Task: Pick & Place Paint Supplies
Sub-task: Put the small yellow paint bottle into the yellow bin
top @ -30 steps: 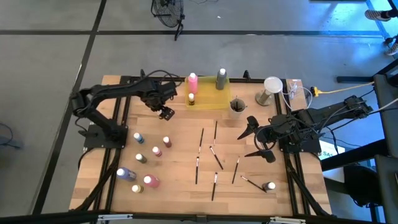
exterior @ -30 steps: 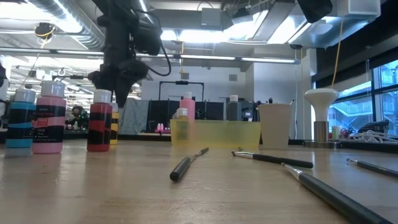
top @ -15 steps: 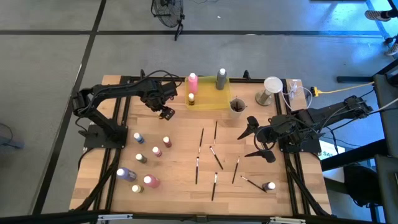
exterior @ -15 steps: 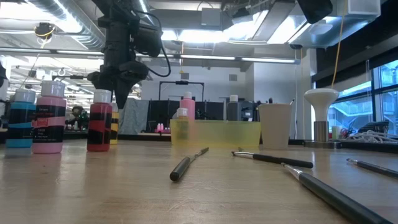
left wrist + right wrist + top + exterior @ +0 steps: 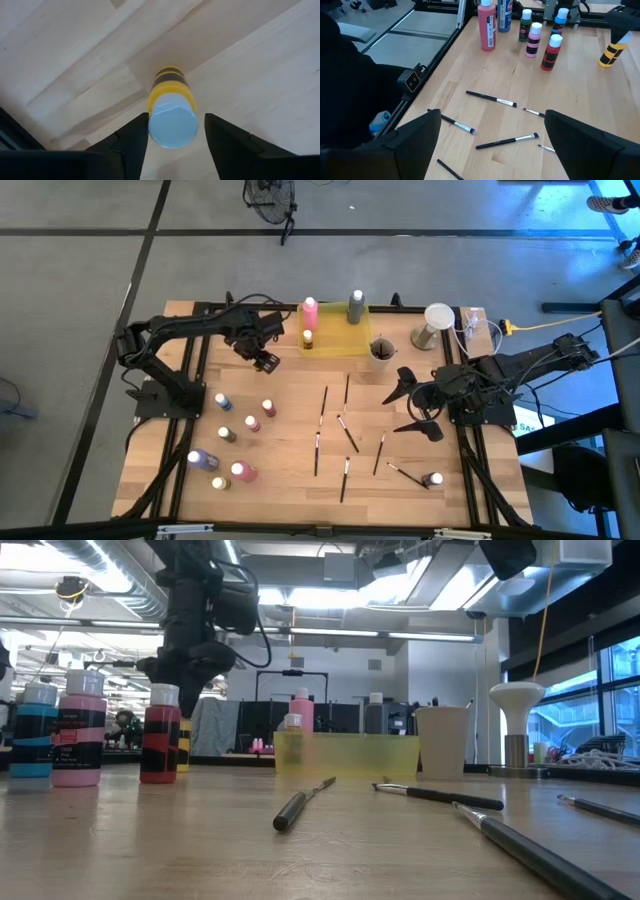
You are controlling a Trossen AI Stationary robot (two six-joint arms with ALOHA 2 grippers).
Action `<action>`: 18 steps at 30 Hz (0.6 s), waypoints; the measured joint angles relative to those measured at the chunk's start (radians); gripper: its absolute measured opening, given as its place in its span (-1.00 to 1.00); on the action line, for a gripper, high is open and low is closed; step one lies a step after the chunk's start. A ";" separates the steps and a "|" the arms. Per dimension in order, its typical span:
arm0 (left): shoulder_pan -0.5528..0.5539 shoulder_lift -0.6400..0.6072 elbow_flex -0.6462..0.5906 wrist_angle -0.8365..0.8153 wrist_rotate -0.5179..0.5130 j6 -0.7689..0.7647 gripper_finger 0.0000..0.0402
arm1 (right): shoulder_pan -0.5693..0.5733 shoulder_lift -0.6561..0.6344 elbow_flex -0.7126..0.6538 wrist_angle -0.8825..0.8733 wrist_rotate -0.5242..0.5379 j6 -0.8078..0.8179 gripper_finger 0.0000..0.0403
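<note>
Left gripper (image 5: pixel 172 132) half-open astride yellow bottle (image 5: pixel 171 107), contact unclear; off-centre closing could tip it. Right gripper (image 5: pixel 418 402) wide open, empty.

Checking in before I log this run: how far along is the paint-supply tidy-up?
Done: three bottles stand in the yellow tray. In hand: the left gripper brackets a yellow bottle on the table, not lifted. Left: other bottles and loose brushes on the wood. The right gripper waits open near the brushes.
</note>
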 joint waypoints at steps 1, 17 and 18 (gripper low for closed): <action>0.002 0.000 -0.004 0.001 0.000 0.000 -0.08 | 0.000 0.000 0.000 0.000 0.000 0.000 0.78; 0.024 0.000 -0.010 0.056 0.013 0.010 -0.16 | 0.000 0.000 0.000 -0.001 0.000 -0.008 0.78; 0.027 0.000 -0.010 0.053 0.019 0.011 -0.17 | 0.000 0.000 0.000 -0.001 0.000 -0.008 0.78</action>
